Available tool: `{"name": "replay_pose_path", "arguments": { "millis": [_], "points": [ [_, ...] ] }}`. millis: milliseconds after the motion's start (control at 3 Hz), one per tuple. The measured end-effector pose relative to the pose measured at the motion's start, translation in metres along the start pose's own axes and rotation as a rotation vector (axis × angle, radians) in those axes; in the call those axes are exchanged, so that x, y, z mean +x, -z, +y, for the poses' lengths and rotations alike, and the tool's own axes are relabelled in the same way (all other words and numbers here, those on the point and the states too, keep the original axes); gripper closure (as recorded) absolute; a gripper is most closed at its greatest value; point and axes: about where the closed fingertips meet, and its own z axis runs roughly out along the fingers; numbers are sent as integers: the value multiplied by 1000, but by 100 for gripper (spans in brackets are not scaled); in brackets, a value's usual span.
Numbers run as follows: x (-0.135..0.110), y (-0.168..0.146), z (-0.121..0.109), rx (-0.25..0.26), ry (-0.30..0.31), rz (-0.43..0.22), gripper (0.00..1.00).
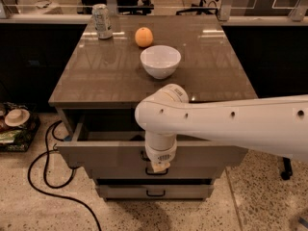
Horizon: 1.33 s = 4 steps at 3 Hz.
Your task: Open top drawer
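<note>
Overhead, the white arm is the biggest thing in view, coming in from the right edge and bending down at a rounded joint over the front of the brown-topped cabinet. Next in size is the top drawer, pulled out from under the cabinet top so that a strip of its grey tray shows behind its front. The gripper hangs straight down against the middle of that front, by the lower edge. The wrist housing is in the way, so whether it is clamped on anything cannot be told. Just left of the gripper and slightly above it, one end of the drawer's black handle peeks out past the wrist.

Directly below the gripper sits a narrower middle drawer, closed, and under that the bottom drawer, also closed. Down to the gripper's left a black cable loops across the speckled floor. Well behind the gripper, on the cabinet top, stands a white bowl. An orange lies just beyond the bowl, and a can stands farther back and to the left.
</note>
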Motion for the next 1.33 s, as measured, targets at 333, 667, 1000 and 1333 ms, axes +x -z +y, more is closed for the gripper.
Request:
{"name": "replay_pose_path", "arguments": {
  "millis": [333, 667, 1000, 1333],
  "points": [
    [0, -1, 0, 0, 0, 0, 100],
    [0, -1, 0, 0, 0, 0, 100],
    [-2, 1, 4, 12, 0, 9, 100],
    [-2, 1, 4, 12, 0, 9, 100]
  ]
}}
